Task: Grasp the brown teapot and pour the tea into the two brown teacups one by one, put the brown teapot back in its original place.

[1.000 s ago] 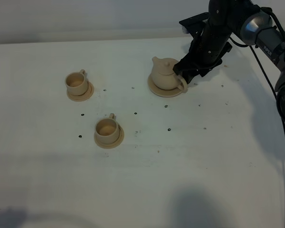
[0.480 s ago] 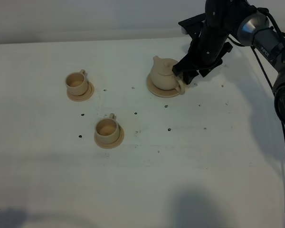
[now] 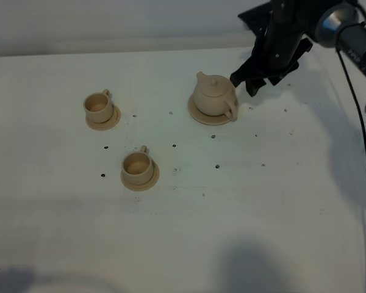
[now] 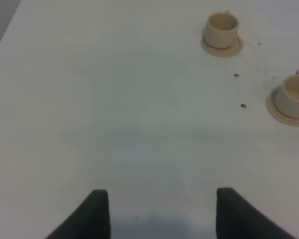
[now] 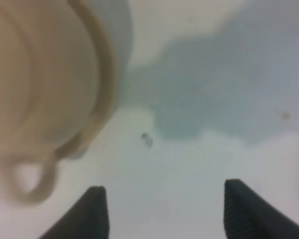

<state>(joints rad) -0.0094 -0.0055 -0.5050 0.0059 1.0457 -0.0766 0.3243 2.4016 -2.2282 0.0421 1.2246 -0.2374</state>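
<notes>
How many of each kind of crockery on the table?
teapot: 1
teacups: 2
saucers: 3 (one under the teapot, one under each teacup)
total: 6

Here's the count: one squat light tan ceramic teapot (image 3: 214,96) at one o'clock on the white table (image 3: 262,213), and two small light tan ceramic teacups, the ten o'clock cup (image 3: 98,105) and the nine o'clock cup (image 3: 136,165). Saucers make three, all flat round tan ceramic: one wide saucer (image 3: 201,119) under the pot, a small saucer (image 3: 111,122) under one cup, a second small saucer (image 3: 151,179) under the other. One black robot arm (image 3: 280,43) too.
</notes>
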